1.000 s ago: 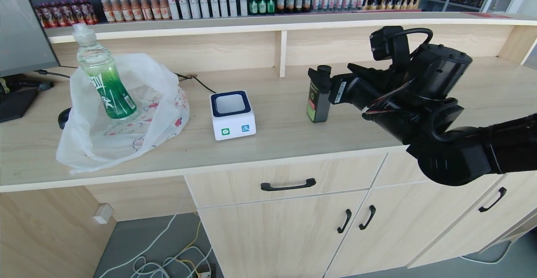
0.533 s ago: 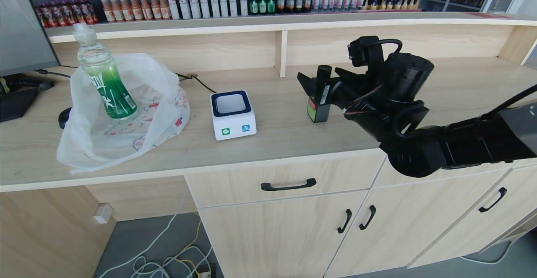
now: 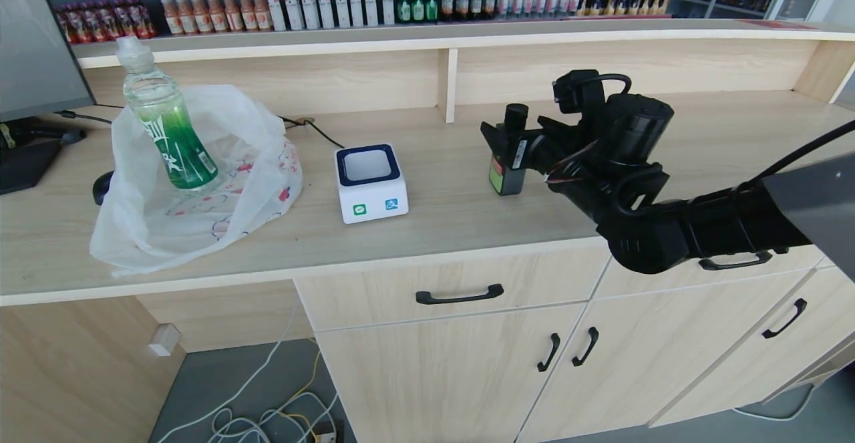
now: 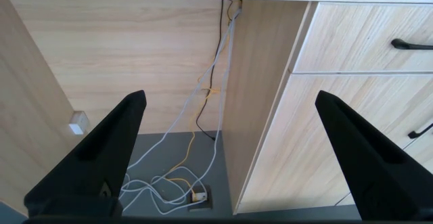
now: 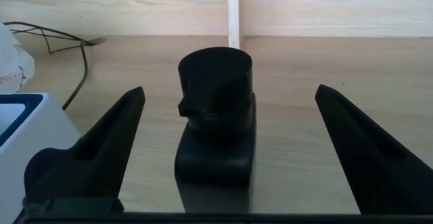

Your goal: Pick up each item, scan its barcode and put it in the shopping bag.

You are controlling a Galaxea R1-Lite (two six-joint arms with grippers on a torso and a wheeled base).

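Your right claw [image 3: 504,142] is spread wide, with 1 finger on each side of the black bottle [image 3: 501,177]. The right wrist view shows a clear gap between the bottle and each finger, so nothing is gripped. The bottle stands upright on the counter [image 3: 454,222], cap on top, near the back divider.

To the robot's left of it, well apart, the white scanner [image 3: 371,182] sits with its window facing up. Further left, the bag [image 3: 200,222] lies slumped open on the counter. 1 green bottle [image 3: 170,129] leans inside it, neck above the rim.

Your left claw [image 4: 230,95] is also wide and holds nothing. It hangs at about counter height, facing the cabinet [image 4: 352,116] and loose cables [image 4: 176,183] on the floor.
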